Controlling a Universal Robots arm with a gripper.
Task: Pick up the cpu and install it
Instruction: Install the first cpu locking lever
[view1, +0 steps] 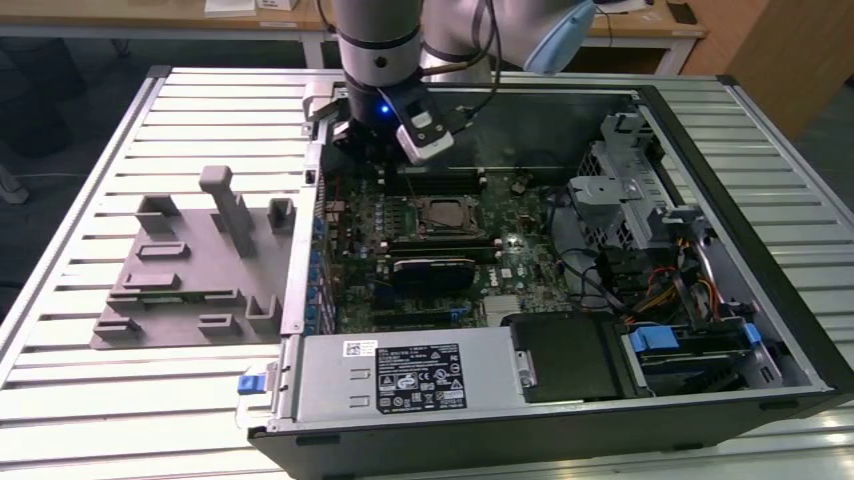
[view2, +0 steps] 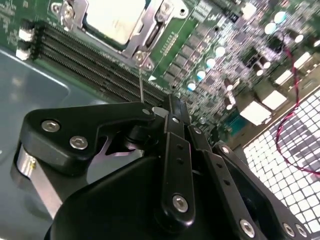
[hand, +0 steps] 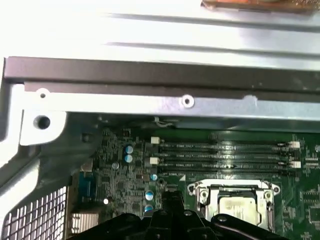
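Slatted metal table is carrying your workspace: a grey tray is sitting at the exterior view's left, an open computer case to its right. Your gripper is hovering over the board's far left part, fingers pressed together. Right of it, the cpu is lying in its socket.

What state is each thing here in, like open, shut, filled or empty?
cpu: seated in its socket.
end effector: shut, holding nothing.
computer case: on its side, panel off, open.
memory slots: empty.
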